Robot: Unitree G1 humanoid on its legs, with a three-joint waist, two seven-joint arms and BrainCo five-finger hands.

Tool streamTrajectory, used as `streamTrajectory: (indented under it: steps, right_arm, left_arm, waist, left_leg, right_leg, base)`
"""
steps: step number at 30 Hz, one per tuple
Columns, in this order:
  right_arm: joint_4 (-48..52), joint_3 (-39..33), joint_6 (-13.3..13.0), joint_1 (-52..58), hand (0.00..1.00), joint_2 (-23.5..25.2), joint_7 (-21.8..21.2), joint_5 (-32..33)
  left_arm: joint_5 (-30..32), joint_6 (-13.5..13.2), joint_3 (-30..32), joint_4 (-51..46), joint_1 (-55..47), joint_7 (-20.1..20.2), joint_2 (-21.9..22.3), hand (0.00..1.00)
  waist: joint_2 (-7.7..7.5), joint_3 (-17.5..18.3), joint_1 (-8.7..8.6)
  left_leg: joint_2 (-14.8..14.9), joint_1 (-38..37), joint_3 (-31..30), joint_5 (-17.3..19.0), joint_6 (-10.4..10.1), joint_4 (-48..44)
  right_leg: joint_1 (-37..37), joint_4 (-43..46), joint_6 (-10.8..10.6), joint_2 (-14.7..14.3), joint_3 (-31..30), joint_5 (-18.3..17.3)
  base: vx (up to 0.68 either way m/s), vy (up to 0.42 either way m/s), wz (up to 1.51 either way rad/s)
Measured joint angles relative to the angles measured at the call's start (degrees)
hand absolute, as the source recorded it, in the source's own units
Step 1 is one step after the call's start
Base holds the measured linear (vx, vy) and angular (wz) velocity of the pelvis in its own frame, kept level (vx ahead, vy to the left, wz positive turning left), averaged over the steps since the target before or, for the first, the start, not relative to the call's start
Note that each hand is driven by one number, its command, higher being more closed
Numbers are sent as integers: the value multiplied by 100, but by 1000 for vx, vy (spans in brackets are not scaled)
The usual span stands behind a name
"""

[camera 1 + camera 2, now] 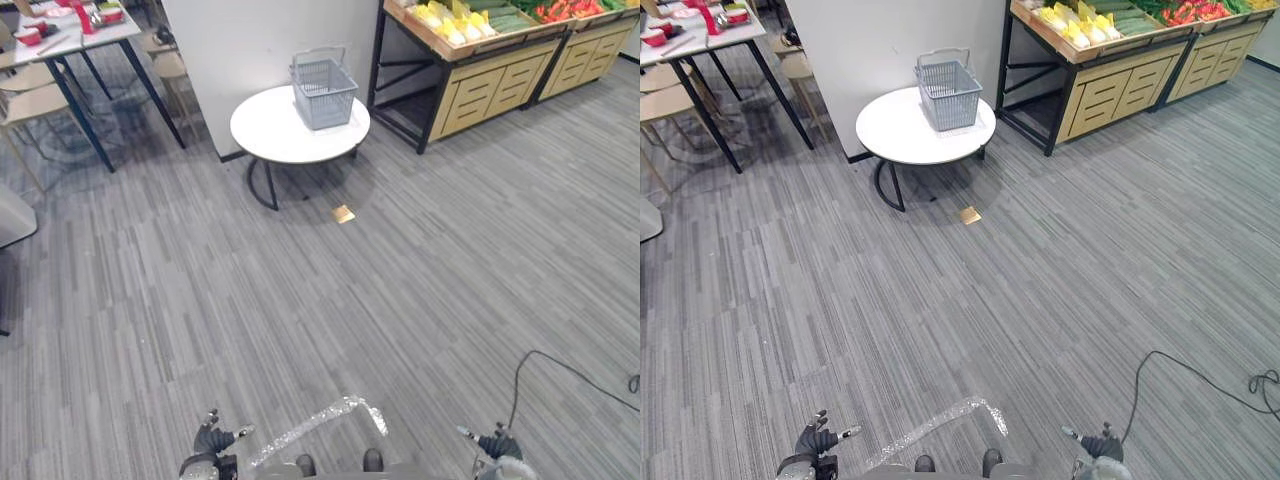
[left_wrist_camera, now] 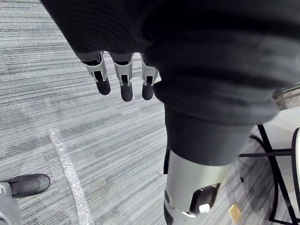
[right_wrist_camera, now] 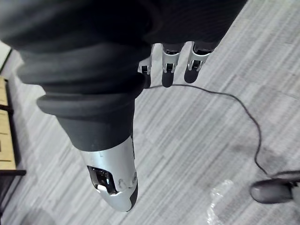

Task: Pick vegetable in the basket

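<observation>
A grey plastic basket with a raised handle stands on a round white table far ahead. Vegetables, yellow, green and red, lie in a wooden produce stand at the far right. My left hand hangs low at the bottom left, fingers relaxed and holding nothing. My right hand hangs at the bottom right, its fingers also loose and empty. Both hands are far from the basket and the vegetables.
A white wall rises behind the round table. A dining table with red items and chairs stands at the far left. A small tan piece lies on the carpet by the table. A strip of clear tape marks the floor near me.
</observation>
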State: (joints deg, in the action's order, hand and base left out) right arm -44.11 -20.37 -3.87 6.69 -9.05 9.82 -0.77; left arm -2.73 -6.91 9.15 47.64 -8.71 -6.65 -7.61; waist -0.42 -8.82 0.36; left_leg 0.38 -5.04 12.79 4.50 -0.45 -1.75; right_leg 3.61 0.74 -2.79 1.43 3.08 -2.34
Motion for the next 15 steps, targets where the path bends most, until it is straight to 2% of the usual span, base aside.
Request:
streamTrajectory:
  steps: [4, 13, 15]
  right_arm:
    - [533, 124, -87, -8, 0, -153, -11, -211]
    - [938, 470, -137, 82, 0, -187, -14, -224]
    - [962, 470, -136, 44, 0, -194, -5, -235]
  left_arm:
    - [-1, -107, -7, -441, -163, 13, -16, 0]
    - [-287, -119, -71, -909, -305, 22, -28, 0]
    - [-358, -117, -68, -965, -315, 10, -29, 0]
  waist:
    - [58, -32, -112]
    - [78, -77, -133]
    - [81, -93, -125]
  left_leg:
    - [-4, -118, 1, 1, -2, 64]
    - [-6, 86, 59, 44, 42, 14]
    - [29, 297, 100, 183, 59, -238]
  right_leg:
    - [99, -23, -14, 2, 9, -10]
    - [-127, -33, -11, 11, 1, -14]
    - [-235, -19, -36, 16, 3, -30]
  base:
    - [25, 3, 0]
    - [-50, -3, -2]
    - [-21, 13, -5]
